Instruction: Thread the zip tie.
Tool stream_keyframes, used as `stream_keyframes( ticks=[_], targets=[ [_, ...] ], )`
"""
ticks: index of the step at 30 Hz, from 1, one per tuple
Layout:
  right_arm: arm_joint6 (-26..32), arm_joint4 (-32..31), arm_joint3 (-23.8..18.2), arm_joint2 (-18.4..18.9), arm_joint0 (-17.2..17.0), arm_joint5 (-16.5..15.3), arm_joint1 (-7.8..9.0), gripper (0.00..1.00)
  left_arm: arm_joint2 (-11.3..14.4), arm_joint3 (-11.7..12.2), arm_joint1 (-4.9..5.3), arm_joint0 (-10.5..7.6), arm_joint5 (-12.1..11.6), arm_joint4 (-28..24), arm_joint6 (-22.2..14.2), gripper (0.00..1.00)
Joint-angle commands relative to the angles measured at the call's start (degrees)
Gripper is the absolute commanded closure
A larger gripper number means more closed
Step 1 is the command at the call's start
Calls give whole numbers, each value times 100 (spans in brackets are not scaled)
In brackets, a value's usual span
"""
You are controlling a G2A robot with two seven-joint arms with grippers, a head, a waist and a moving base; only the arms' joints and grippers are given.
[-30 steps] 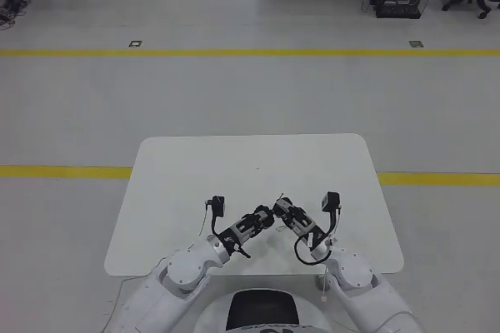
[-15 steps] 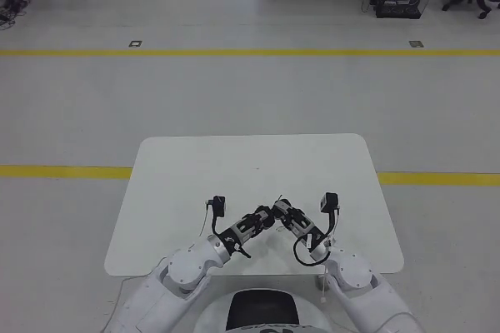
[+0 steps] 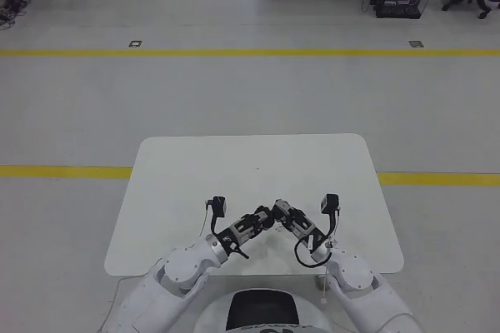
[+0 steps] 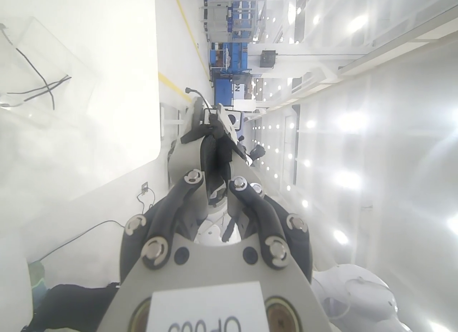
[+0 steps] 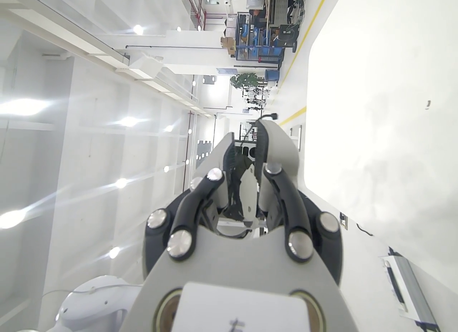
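Note:
My two grippers meet tip to tip well above the front middle of the white table. The left gripper comes in from the left, the right gripper from the right. The left one's fingers are pressed together on a thin black zip tie; the right one's are starting to part. A short curved end of the zip tie pokes out past the left gripper. In the right wrist view a similar black end of the zip tie sticks out beyond the right gripper. Between the fingers the tie itself is mostly hidden.
A clear container with a few loose black zip ties lies on the table, seen in the left wrist view. The table's far half is bare. Yellow floor lines run past the table.
The right gripper has edged a little toward the left gripper, so the tips sit slightly closer. The left stays shut; the right is starting to open.

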Motion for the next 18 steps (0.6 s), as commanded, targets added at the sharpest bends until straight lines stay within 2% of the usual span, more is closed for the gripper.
stream_keyframes(
  ticks=[1,6,8,10,18],
  targets=[
    [50,31,-12,96,-52,-28,20,0,-116,-1,32,40,-70,-128,-185,100],
    [508,317,-45,387,-130,-28,88,0,-476,-54,152,129,36,-175,-772,100],
    [966,569,-23,424,-93,35,110,0,-590,-74,189,159,62,-222,-961,100],
    [1007,621,4,450,-82,58,115,0,-677,-95,232,142,43,-124,-1246,100],
    [1007,621,4,450,-82,58,115,0,-684,-98,235,138,24,-101,-1239,100]
  ],
)
